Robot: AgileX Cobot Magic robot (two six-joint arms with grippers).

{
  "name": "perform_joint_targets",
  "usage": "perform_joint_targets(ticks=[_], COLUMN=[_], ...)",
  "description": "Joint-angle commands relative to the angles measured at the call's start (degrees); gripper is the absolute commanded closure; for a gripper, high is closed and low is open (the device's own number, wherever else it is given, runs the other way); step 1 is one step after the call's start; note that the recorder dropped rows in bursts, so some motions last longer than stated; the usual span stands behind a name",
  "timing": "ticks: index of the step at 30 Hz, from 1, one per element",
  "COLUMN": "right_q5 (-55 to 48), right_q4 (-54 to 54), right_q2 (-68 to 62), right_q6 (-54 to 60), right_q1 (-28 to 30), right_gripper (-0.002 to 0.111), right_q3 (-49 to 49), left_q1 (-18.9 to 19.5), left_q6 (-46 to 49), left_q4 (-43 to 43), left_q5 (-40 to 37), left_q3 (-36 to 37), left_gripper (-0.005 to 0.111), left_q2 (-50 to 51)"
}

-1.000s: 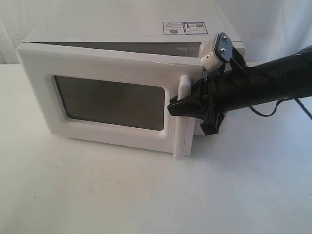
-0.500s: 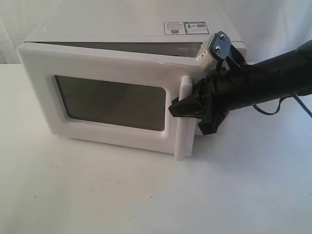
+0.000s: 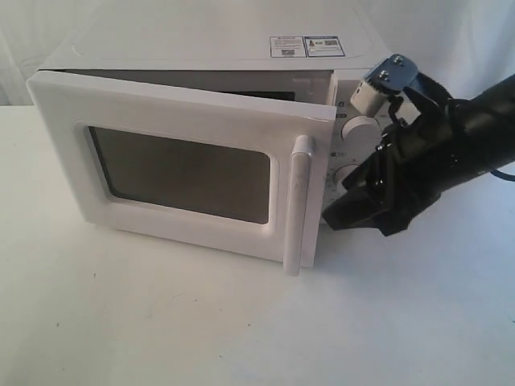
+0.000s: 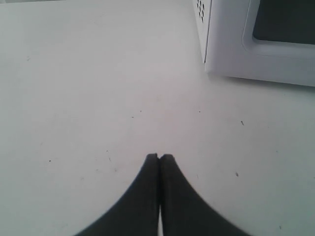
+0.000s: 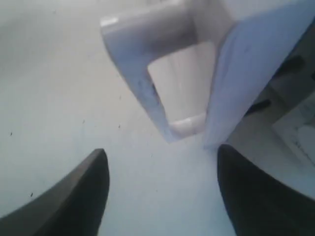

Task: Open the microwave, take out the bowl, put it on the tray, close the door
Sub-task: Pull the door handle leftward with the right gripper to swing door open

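Note:
The white microwave (image 3: 201,48) stands at the back of the table with its door (image 3: 177,169) swung partly open, hinged at the left. The vertical bar handle (image 3: 299,201) is free. My right gripper (image 3: 338,211) hovers just right of the handle, in front of the dial panel (image 3: 360,129), open with nothing between its fingers; in the right wrist view the handle (image 5: 147,73) and the door's edge (image 5: 251,64) lie just past the open gripper (image 5: 162,150). My left gripper (image 4: 159,156) is shut, empty, well up over the table near the microwave's corner (image 4: 211,49). The bowl is hidden inside.
Bare white table (image 3: 201,322) spreads in front of the microwave. A white cloth backdrop (image 3: 451,32) hangs behind. A black cable (image 3: 503,170) trails from the right arm. No tray shows in any view.
My right gripper has let go of the door handle and drawn back to the right. The door stands slightly wider, and the dials show now.

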State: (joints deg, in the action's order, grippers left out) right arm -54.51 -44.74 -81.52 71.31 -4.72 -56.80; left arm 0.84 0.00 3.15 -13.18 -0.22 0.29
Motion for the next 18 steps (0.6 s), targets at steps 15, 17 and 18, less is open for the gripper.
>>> perform_joint_targets(ticks=[15,17,18], right_q5=[21.74,23.51,24.52], right_q4=[2.80,0.42,-1.55], right_q2=[5.29,5.15,5.07], right_q6=[-15.90,-14.37,-12.27], right_q1=[0.09,0.09,0.09], right_gripper=[0.108,0.108,0.108], right_q3=[0.12,0.12,0.12], left_q1=[0.17,0.17,0.17], left_q6=[0.00,0.00,0.00], left_q4=[0.17,0.17,0.17], left_q5=[-0.03,-0.03,-0.03], left_q3=[0.22,0.22,0.22], left_gripper=[0.107,0.107,0.107], left_q2=[-0.29,-0.29,-0.29])
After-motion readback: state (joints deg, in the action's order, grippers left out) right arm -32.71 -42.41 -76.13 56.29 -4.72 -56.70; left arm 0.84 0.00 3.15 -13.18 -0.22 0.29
